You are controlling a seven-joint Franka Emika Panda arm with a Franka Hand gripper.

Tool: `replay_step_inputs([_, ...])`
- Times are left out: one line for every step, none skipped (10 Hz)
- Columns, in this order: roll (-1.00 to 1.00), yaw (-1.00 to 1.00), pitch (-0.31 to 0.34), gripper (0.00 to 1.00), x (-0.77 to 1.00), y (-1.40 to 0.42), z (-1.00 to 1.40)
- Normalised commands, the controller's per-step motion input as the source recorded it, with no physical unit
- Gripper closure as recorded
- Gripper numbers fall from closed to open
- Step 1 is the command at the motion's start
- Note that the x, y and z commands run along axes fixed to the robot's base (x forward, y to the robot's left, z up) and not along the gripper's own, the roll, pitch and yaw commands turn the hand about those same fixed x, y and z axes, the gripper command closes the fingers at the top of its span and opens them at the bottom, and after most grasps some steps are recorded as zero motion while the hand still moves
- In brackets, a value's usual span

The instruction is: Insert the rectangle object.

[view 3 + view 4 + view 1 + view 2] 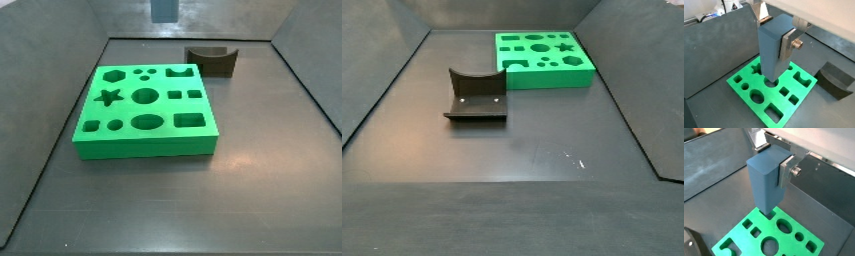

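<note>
Green, the flat board (pixel 144 110) lies on the floor with every shaped hole bare, left of the dark fixture (pixel 211 60). Above it the gripper (pixel 777 42) clamps the upright rectangle object (pixel 774 47), hanging clear of the board.
</note>
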Motion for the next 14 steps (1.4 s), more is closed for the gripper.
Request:
replay_step_inputs([0.08, -0.61, -0.011, 1.00, 0.55, -0.13, -0.84])
replay_step_inputs([0.06, -0.54, -0.013, 1.00, 0.62, -0.14, -0.82])
replay_step_inputs([0.04, -0.41, -0.011, 1.00, 0.75, -0.14, -0.80])
replay_step_inputs([0.00, -0.15, 0.000, 1.00, 1.00, -0.17, -0.73])
replay_step_inputs([0.00, -0.13, 0.000, 1.00, 1.00, -0.18, -0.73])
replay_step_inputs([0.00, -0.16, 0.000, 1.00, 0.99, -0.18, -0.71])
replay_step_inputs([0.00, -0.21, 0.000, 1.00, 0.93, -0.19, -0.70])
replay_step_inputs([0.00, -0.33, 0.000, 1.00, 0.78, -0.21, -0.64])
replay_step_inputs([-0.03, -0.78, 0.007, 1.00, 0.29, -0.11, -0.34])
replay_step_inputs([-0.01, -1.00, 0.034, 1.00, 0.00, 0.00, -0.21])
replay_step_inputs([0.00, -1.00, 0.040, 1.00, 0.00, 0.00, -0.22])
replay_step_inputs([0.00, -1.00, 0.037, 1.00, 0.00, 0.00, -0.21])
replay_step_inputs([0.00, -1.00, 0.044, 1.00, 0.00, 0.00, -0.19])
replay_step_inputs([0.00, -1.00, 0.027, 1.00, 0.00, 0.00, -0.15])
